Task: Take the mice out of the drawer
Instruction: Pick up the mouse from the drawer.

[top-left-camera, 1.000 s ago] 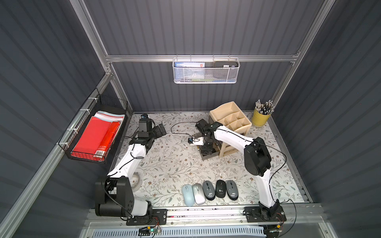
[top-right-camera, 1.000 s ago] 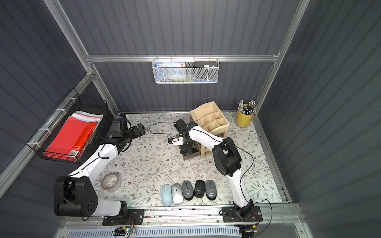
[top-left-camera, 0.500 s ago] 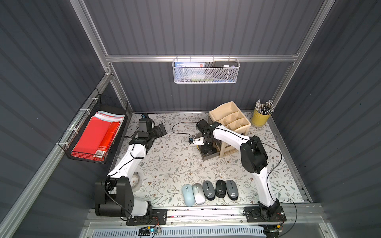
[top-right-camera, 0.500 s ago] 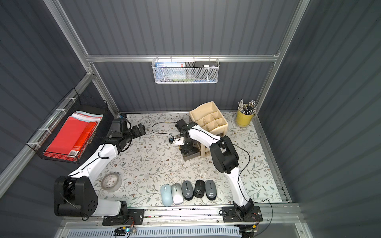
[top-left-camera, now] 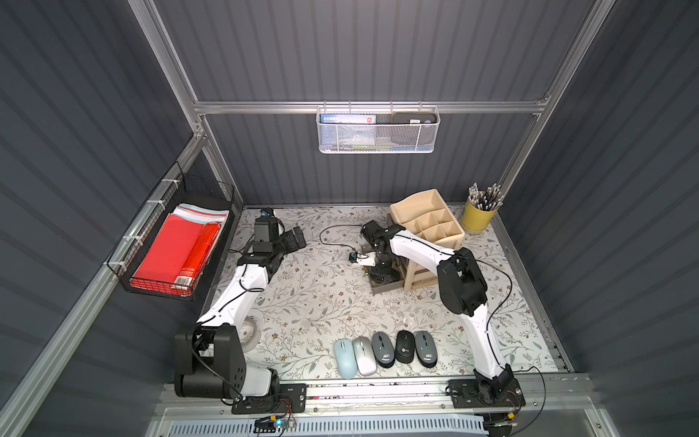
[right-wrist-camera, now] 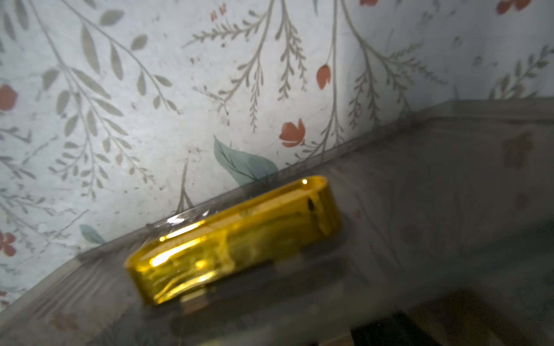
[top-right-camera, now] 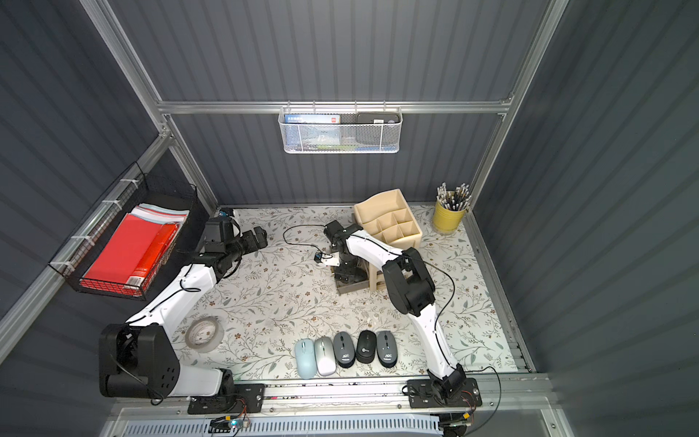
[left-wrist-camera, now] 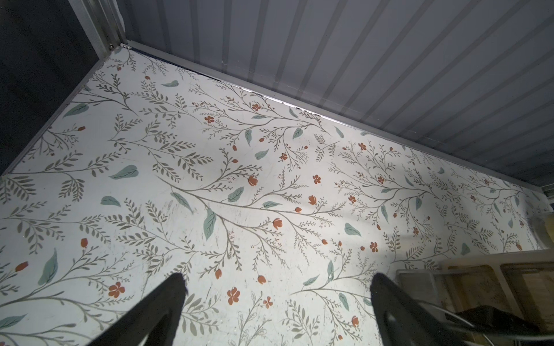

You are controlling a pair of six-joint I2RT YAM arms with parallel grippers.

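Several mice lie in a row at the table's front edge: pale blue (top-left-camera: 345, 357), silver (top-left-camera: 364, 355), dark grey (top-left-camera: 382, 349), black (top-left-camera: 404, 346), dark grey (top-left-camera: 425, 348). The smoky see-through drawer (top-left-camera: 386, 287) stands pulled out of the beige organizer. My right gripper (top-left-camera: 380, 274) reaches down into it and hides what lies inside. The right wrist view shows the table top and the drawer's front wall and its gold handle (right-wrist-camera: 233, 239), blurred, with no fingers clear. My left gripper (left-wrist-camera: 277, 287) hovers open over bare table at the back left, holding nothing.
The beige organizer (top-left-camera: 427, 223) and a yellow cup of pencils (top-left-camera: 478, 217) stand at the back right. A tape roll (top-right-camera: 204, 333) lies by the left arm's base. A wire basket of red folders (top-left-camera: 177, 249) hangs on the left wall, and a white mesh basket (top-left-camera: 378, 130) on the back wall.
The right arm's elbow has shifted slightly left while its gripper stays down in the drawer. The left arm and the row of mice have not moved.
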